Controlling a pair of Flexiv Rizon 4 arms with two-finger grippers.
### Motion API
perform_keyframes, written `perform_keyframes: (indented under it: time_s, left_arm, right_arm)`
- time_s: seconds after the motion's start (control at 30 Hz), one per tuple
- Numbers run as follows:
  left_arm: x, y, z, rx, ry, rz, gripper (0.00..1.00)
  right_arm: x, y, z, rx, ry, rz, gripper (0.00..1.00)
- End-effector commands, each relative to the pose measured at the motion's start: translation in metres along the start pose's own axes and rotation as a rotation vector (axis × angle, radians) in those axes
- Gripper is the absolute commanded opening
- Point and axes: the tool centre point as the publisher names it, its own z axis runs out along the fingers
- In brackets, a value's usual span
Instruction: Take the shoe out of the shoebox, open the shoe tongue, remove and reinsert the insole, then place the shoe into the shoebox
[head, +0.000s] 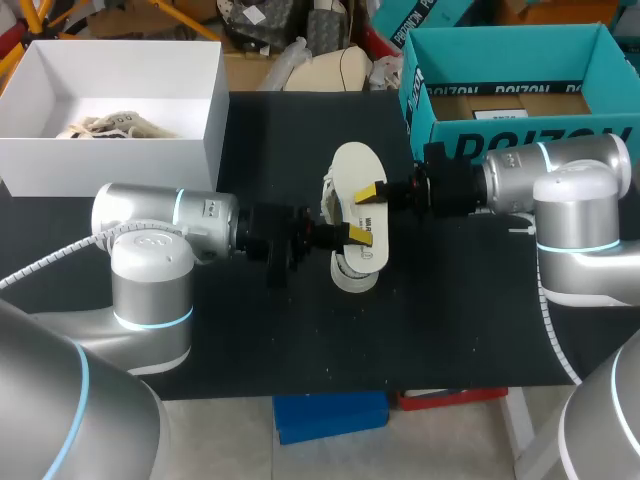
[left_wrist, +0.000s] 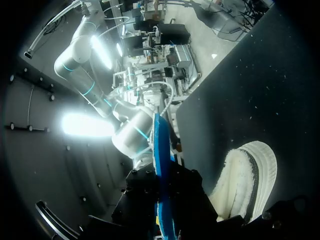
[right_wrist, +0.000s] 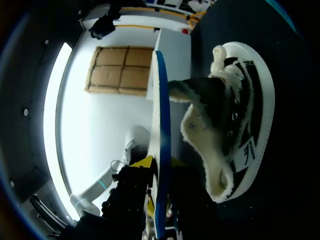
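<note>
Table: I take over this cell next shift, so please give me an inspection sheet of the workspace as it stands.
Surface: black table, pale specks.
Job's things: shoe on the table's middle; insole held above it; teal shoebox open, far right.
Clutter: white box far left, pale laces inside.
End effectors: left end effector and right end effector both shut on the insole.
Cables: white conduit along the left arm, another on the right.
Surroundings: nothing seen reaching over the table.
</note>
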Motion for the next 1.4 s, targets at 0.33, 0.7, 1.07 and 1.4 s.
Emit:
perform_keyframes:
  time_s: [0.33, 0.7, 1.07, 1.4]
  left_arm:
    - [0.000, -0.001, 0.000, -0.002, 0.002, 0.002, 0.00]
    - [-0.001, 0.006, -0.027, -0.114, 0.203, 0.027, 1.00]
    - [-0.040, 0.030, -0.041, -0.136, 0.595, 0.169, 1.00]
    - [-0.075, 0.034, -0.028, -0.129, 0.996, 0.347, 1.00]
  right_arm:
    - [-0.002, 0.003, -0.005, -0.013, -0.004, 0.001, 0.00]
    - [-0.002, 0.003, -0.005, -0.013, -0.004, 0.001, 0.00]
    - [-0.002, 0.003, -0.005, -0.013, -0.004, 0.001, 0.00]
    - [-0.002, 0.003, -0.005, -0.013, -0.004, 0.001, 0.00]
